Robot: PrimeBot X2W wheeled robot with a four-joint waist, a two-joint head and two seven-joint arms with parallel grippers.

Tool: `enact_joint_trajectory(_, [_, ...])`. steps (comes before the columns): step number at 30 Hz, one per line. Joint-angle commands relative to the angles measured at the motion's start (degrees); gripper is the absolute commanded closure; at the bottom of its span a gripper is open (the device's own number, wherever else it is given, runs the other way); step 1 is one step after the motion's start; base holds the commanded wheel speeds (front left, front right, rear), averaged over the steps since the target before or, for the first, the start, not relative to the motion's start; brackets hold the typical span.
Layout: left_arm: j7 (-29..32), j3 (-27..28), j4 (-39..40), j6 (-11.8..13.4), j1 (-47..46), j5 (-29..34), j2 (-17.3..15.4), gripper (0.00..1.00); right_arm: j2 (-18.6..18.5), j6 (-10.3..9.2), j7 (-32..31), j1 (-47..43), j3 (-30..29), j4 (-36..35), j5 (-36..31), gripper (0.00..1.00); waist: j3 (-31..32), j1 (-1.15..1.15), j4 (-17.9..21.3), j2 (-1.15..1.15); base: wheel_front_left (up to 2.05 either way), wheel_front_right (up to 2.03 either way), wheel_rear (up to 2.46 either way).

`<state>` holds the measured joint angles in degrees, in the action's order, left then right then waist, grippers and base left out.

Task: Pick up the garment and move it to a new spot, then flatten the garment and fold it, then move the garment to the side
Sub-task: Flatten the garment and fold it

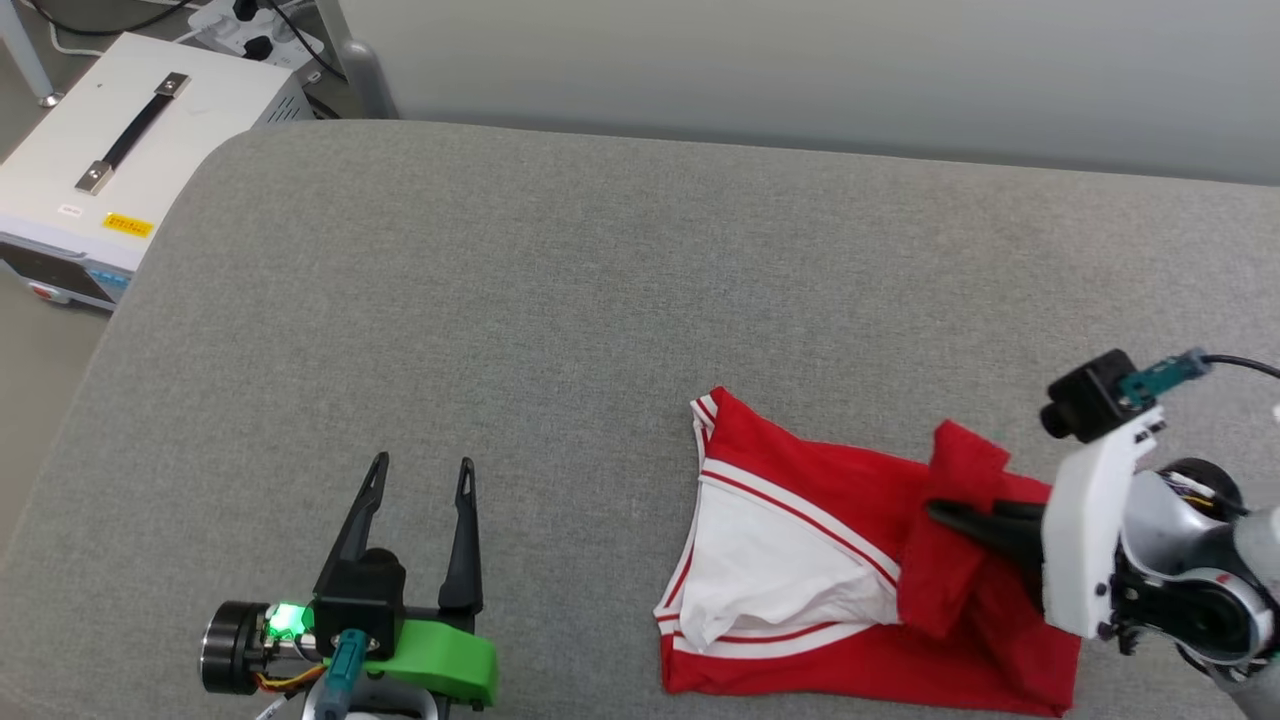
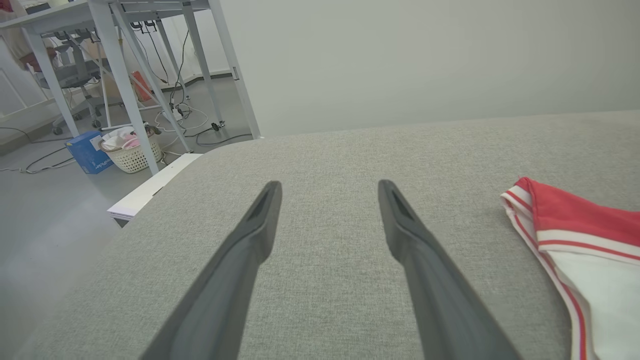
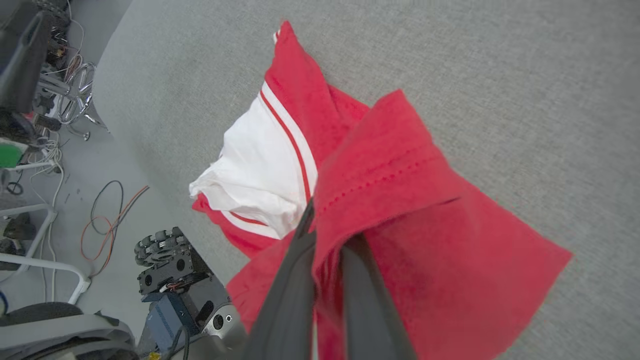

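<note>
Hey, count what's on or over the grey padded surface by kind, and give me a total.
Red and white garment: 1
Grippers: 2 (left gripper open, right gripper shut on the garment)
Total: 3

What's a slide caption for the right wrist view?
Right gripper shut on a pinched fold of the red soft-fabric jersey with white sleeve, over the grey fabric surface.

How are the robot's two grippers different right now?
The left gripper has its fingers spread apart; the right gripper has them pressed together. The left gripper holds nothing over bare grey cushion; the right gripper pinches a red fold of the garment. The left gripper points away from the robot; the right gripper points sideways, leftward. Both have two long dark fingers.
</note>
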<state>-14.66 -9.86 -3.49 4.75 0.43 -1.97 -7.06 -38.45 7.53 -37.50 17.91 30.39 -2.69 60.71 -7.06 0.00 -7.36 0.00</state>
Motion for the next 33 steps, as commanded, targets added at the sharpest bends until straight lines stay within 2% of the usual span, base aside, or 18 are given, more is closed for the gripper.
enact_joint_trajectory(1, [-0.3,0.0,-0.2,-0.2,-1.2,0.4,0.4,0.0,1.5,-0.04,-0.7,2.6,1.8,0.2,-1.2,1.0,-0.7,0.0,-0.5,0.0,0.0,0.0,0.0])
enact_joint_trajectory(7, [-0.3,-0.1,-0.4,-0.3,-2.1,0.5,1.0,0.0,7.2,-0.04,-1.4,10.9,10.5,4.3,-4.8,1.0,-2.2,0.0,-1.2,0.0,0.0,0.0,0.0])
enact_joint_trajectory(14, [-0.3,-0.4,-0.7,-0.4,-3.5,0.6,1.5,0.0,13.1,-0.04,0.6,18.6,19.4,13.8,-7.5,1.0,-3.9,0.0,-1.9,0.0,0.0,0.0,0.0])
enact_joint_trajectory(22, [-0.3,-0.8,-1.2,-0.4,-4.5,0.6,2.2,0.0,15.5,-0.04,3.4,20.3,28.6,26.1,-9.3,1.0,-5.0,0.0,-2.9,0.0,0.0,0.0,0.0])
enact_joint_trajectory(26, [-0.3,-0.4,-1.3,-0.1,-4.2,0.5,2.3,0.0,15.7,-0.04,6.4,20.8,30.7,28.3,-8.3,1.0,-4.7,0.0,-2.6,0.0,0.0,0.0,0.0])
enact_joint_trajectory(27, [-0.3,-0.3,-1.4,-0.1,-4.1,0.5,2.3,0.0,15.7,-0.04,7.5,21.1,30.9,28.3,-8.2,0.94,-4.5,0.0,-2.5,0.0,0.0,0.0,0.0])
enact_joint_trajectory(28, [-0.3,-0.2,-1.5,-0.2,-4.0,0.5,2.3,0.0,15.5,-0.04,9.0,21.6,31.1,28.1,-8.3,0.53,-4.3,0.0,-2.4,0.0,0.0,0.0,0.0])
enact_joint_trajectory(29, [-0.3,-0.2,-1.6,-0.2,-3.9,0.6,2.3,0.0,15.1,-0.04,10.6,22.0,31.4,27.6,-8.5,0.0,-3.9,0.0,-2.3,0.0,0.0,0.0,0.0])
enact_joint_trajectory(33, [-0.3,0.1,-1.7,-0.2,-3.4,0.7,2.2,0.0,13.1,-0.04,17.2,22.5,31.0,23.6,-8.5,0.0,-2.3,0.0,-1.6,0.0,0.0,0.0,0.0])
